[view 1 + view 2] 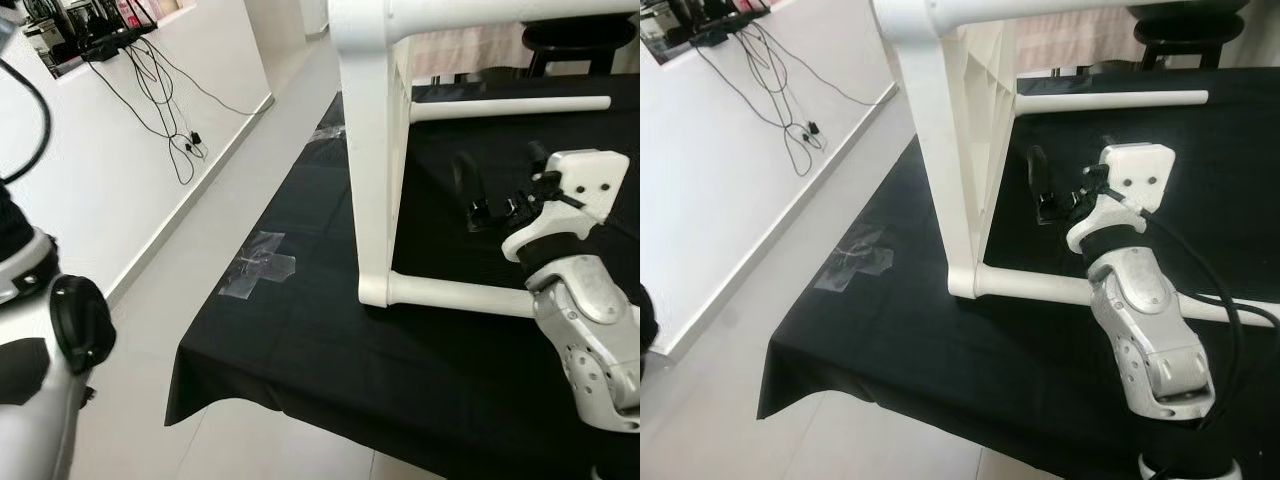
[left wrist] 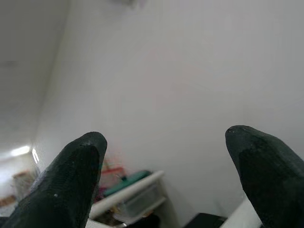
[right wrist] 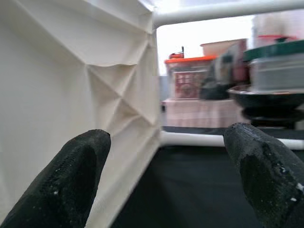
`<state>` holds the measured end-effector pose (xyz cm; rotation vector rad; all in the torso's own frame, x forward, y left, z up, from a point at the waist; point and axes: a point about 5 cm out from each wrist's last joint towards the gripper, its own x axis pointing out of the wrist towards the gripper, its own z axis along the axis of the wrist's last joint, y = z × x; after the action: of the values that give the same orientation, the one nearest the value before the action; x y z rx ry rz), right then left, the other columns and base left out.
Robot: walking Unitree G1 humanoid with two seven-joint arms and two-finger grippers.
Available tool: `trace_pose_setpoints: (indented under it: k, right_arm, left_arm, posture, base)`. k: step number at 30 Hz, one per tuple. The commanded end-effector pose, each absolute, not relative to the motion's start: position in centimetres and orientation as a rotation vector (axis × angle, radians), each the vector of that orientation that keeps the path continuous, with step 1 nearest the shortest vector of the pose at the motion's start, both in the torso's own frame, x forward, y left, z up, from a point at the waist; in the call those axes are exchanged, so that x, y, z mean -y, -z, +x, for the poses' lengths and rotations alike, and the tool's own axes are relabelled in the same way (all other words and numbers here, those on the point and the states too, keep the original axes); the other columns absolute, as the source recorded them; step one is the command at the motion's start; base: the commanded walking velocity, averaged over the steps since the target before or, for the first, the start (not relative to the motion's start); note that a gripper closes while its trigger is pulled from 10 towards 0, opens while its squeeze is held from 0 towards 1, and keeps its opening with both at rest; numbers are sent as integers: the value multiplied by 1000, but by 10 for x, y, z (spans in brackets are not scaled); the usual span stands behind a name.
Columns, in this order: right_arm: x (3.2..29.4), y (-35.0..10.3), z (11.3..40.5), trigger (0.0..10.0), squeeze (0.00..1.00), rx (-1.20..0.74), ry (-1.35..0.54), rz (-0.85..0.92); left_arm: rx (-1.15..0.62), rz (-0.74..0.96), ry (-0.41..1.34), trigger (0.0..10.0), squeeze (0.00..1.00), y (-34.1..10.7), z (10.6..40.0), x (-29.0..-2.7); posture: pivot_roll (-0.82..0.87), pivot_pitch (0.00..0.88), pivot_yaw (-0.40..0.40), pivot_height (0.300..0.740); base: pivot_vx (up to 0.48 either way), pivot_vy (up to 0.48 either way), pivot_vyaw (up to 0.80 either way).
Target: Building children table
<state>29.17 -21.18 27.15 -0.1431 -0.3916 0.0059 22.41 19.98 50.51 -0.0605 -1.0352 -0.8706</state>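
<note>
Nearest the camera on the left, the left arm (image 1: 40, 340) moves, raised, beside the black cloth (image 1: 300, 350); its left gripper (image 2: 164, 175) has its fingers spread, grasping nothing and pointed at a bare wall. The white table frame (image 1: 375, 150) lies on its side on the cloth, seemingly so its rails can be reached. Further right, the right gripper (image 1: 1045, 190) hovers released inside the frame, near the leg panel (image 3: 71, 80), likely ready to grip it.

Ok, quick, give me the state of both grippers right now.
Left gripper: open, holding nothing, pointed at a white wall.
Right gripper: open, holding nothing, facing the white table frame above the black cloth.
</note>
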Motion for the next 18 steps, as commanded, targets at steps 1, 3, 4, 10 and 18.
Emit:
trace_pose_setpoints:
  k: [1, 3, 4, 10, 18]
  right_arm:
    - [207, -273, 292, 10000, 0, 408, -32, -185]
    - [211, -273, 291, 10000, 0, 407, -23, -238]
    - [211, -273, 291, 10000, 0, 407, -23, -238]
    - [250, -277, 279, 10000, 0, 376, 118, -430]
    - [288, -294, 266, 10000, 0, 386, 259, -535]
  left_arm:
    - [1077, -51, 834, 10000, 0, -509, 215, -206]
    - [1074, -63, 802, 10000, 0, -508, 216, -208]
    - [1074, -63, 802, 10000, 0, -508, 216, -208]
    - [826, -249, 589, 10000, 0, -442, 262, -232]
    - [492, -348, 514, 10000, 0, -331, 289, -218]
  posture:
    - [-126, 50, 146, 740]
    - [-127, 52, 145, 740]
    - [-127, 52, 145, 740]
    - [-138, 68, 138, 740]
    - [-154, 74, 135, 740]
  base:
    - [0, 0, 0]
    - [0, 0, 0]
    - [0, 0, 0]
    - [0, 0, 0]
    - [0, 0, 0]
